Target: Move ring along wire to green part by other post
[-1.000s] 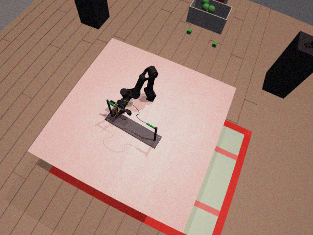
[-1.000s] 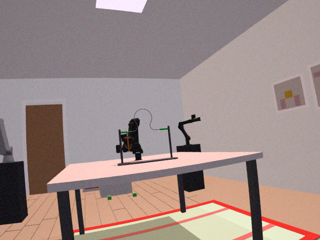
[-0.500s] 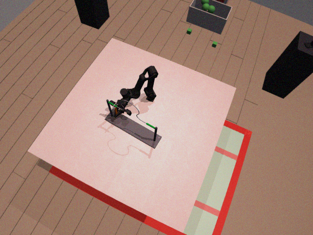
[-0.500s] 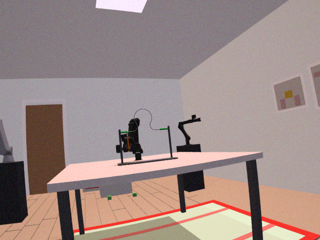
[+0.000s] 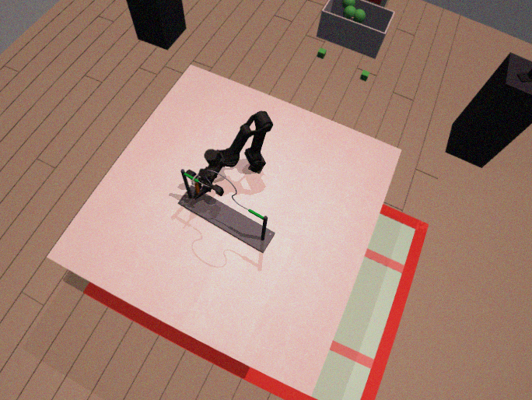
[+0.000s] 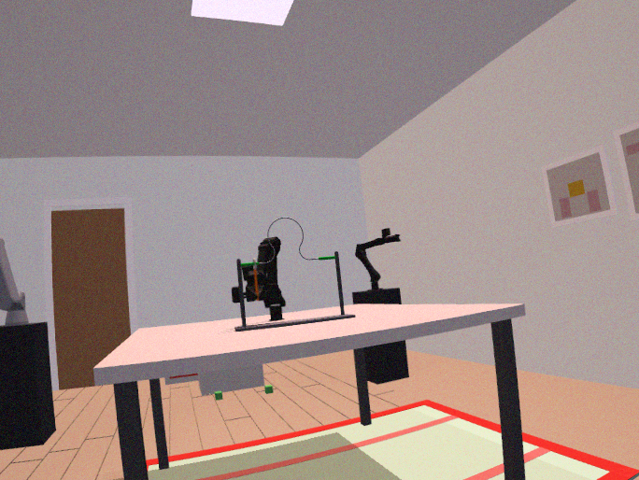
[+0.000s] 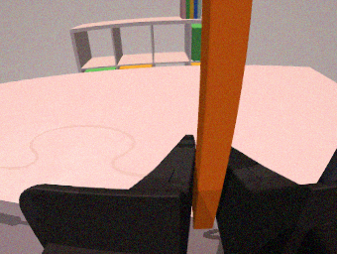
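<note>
The orange handle (image 5: pixel 197 186) (image 6: pixel 256 282) (image 7: pixel 222 99) hangs upright below the left green part (image 5: pixel 190 177) (image 6: pixel 248 264) of the wire, beside the left post (image 5: pixel 186 184) (image 6: pixel 241 299). The ring at its top is small and hard to make out; it appears around that green part. My gripper (image 7: pixel 197 143) is shut on the handle near its lower end. The thin grey wire (image 5: pixel 234 187) (image 6: pixel 303 232) curves up and down to the right green part (image 5: pixel 257 213) (image 6: pixel 327 257) by the right post (image 5: pixel 264 229) (image 6: pixel 339 283).
The posts stand on a dark base plate (image 5: pixel 240 223) (image 6: pixel 305 322) on the pink table (image 5: pixel 301 275) (image 6: pixel 413 319). My arm (image 5: pixel 236 148) (image 6: pixel 268 258) reaches in from behind the wire, with the grey wire's left curve close to it in the top and exterior views.
</note>
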{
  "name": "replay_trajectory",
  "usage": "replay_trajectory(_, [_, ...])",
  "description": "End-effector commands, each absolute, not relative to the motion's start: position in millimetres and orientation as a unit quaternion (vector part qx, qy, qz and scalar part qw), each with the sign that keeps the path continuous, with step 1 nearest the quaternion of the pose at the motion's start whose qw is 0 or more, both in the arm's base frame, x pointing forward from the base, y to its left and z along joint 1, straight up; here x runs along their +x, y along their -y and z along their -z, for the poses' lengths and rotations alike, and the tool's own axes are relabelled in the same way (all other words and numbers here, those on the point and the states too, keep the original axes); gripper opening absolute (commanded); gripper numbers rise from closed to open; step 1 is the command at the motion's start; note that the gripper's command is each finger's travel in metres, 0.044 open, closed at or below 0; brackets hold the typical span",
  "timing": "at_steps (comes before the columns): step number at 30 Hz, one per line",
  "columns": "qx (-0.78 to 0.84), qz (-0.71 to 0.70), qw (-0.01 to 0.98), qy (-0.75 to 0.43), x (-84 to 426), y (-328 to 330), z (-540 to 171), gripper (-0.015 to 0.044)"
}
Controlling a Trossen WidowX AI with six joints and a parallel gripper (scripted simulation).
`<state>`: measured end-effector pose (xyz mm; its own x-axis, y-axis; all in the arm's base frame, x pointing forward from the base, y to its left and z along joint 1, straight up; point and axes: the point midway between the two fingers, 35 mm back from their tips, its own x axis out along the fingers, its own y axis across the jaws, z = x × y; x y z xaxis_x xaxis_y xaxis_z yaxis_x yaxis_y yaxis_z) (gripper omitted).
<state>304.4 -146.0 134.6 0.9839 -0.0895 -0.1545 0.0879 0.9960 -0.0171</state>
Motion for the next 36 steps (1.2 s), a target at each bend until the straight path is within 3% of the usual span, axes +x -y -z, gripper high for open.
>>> replay_trajectory(1, [-0.004, 0.046, 0.996, -0.078, 304, 146, -135, -0.015])
replay_trajectory(36, [0.003, 0.045, 0.996, -0.079, 307, 120, -135, -0.015])
